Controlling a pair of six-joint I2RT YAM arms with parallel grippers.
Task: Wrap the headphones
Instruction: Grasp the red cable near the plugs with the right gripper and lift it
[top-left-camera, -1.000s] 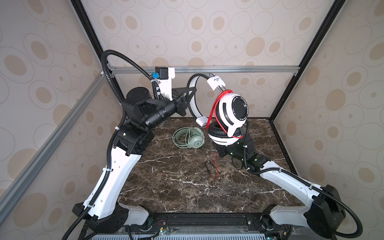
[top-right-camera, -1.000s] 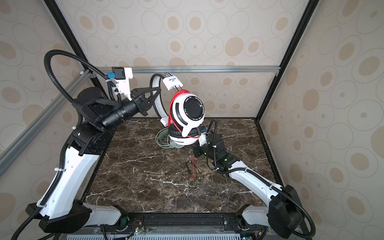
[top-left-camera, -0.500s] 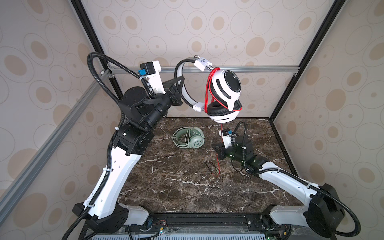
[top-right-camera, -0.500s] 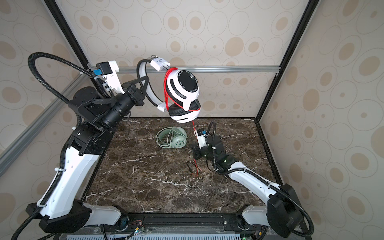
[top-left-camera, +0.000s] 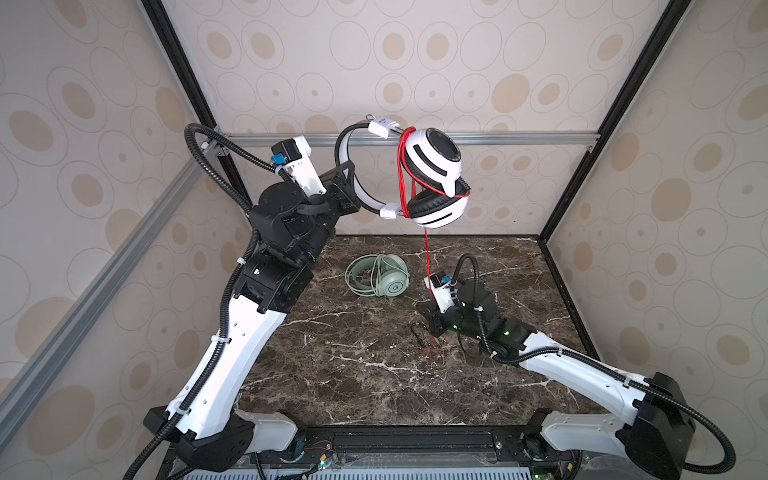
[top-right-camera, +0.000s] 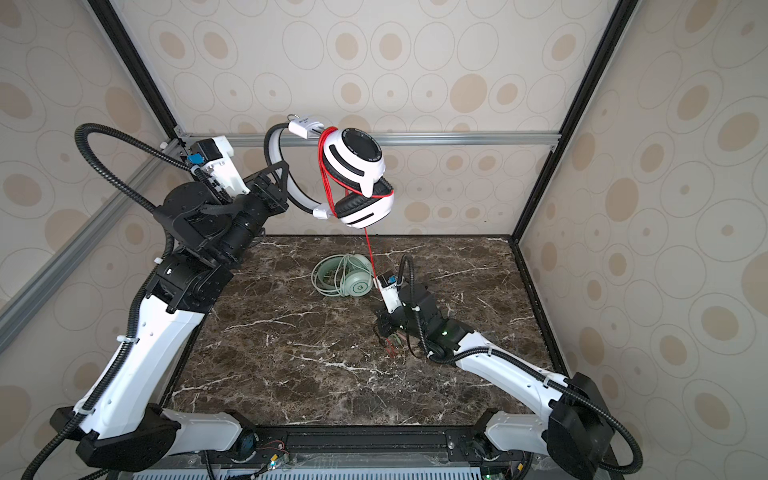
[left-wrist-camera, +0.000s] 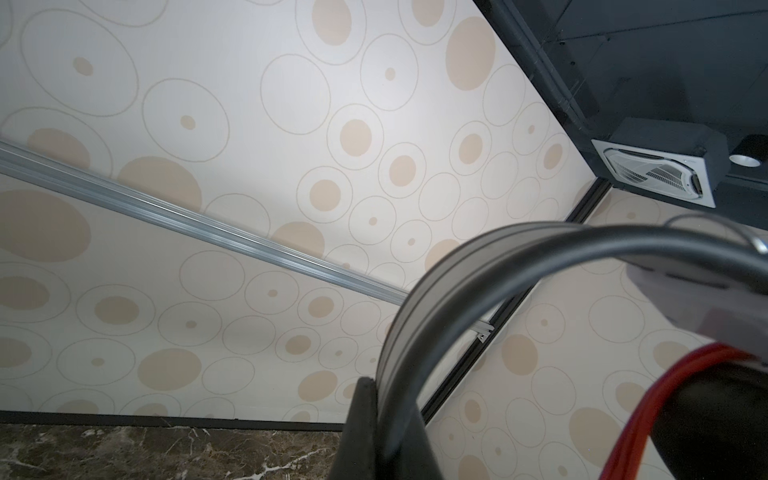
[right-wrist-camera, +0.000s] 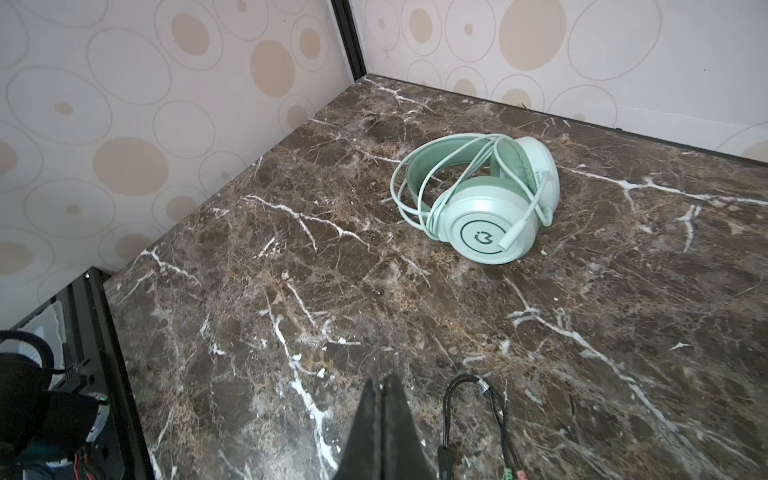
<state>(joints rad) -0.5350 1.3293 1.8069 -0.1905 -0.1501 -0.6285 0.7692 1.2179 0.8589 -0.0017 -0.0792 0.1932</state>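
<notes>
My left gripper (top-left-camera: 353, 183) (top-right-camera: 286, 179) is shut on the grey headband (left-wrist-camera: 457, 270) of the white-and-black headphones (top-left-camera: 432, 166) (top-right-camera: 357, 162) and holds them high near the back wall. Its thin red cable (top-left-camera: 427, 249) (top-right-camera: 370, 249) is looped around the ear cups, and one strand hangs down to the table. My right gripper (top-left-camera: 422, 308) (top-right-camera: 380, 322) (right-wrist-camera: 382, 380) hovers low over the marble, shut, with nothing showing between its fingers. The cable's black plug end (top-left-camera: 417, 334) (right-wrist-camera: 449, 399) lies beside it. The mint-green headphones (top-left-camera: 392, 286) (top-right-camera: 359, 286) (right-wrist-camera: 486, 224) lie flat further back, cable coiled on them.
The dark marble tabletop (top-left-camera: 374, 374) is boxed in by patterned walls on three sides. A metal rail (top-left-camera: 519, 137) crosses the back wall just behind the raised headphones. A black frame bar (top-left-camera: 415, 440) runs along the front edge.
The left arm has lifted the white-and-black headphones higher and further back. The right gripper has moved a little down and to the left and shut.
</notes>
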